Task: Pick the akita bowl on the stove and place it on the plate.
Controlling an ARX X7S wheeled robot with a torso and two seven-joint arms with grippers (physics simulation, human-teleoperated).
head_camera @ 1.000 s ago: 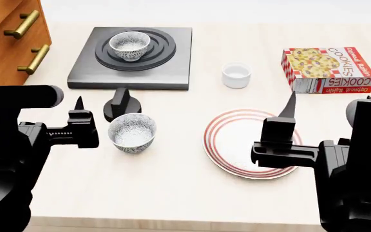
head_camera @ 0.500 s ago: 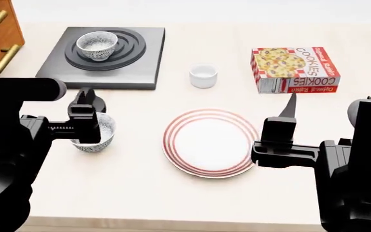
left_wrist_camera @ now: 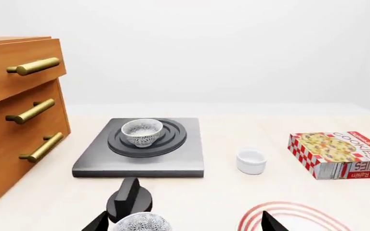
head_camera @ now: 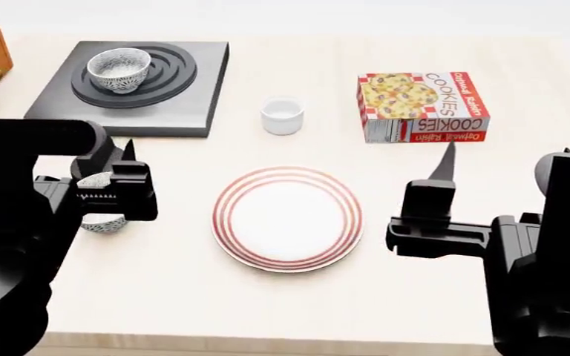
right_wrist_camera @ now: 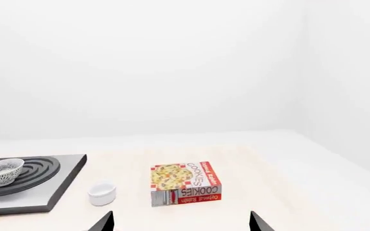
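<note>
Everything has slid leftward in the head view, leaving the small speckled black-and-white akita bowl [head_camera: 118, 70] on the dark-grey square stove [head_camera: 196, 96] at upper left, a stiff, breakable piece best pinched by its rim, both pincers spread wide and empty

White table [head_camera: 295, 311] under even, diffuse light. Plain white walls [right_wrist_camera: 172, 62] enclose it. A wooden drawer unit [left_wrist_camera: 11, 120] (brass bar handles [left_wrist_camera: 34, 66]) stands at the table's far-left corner.
</note>
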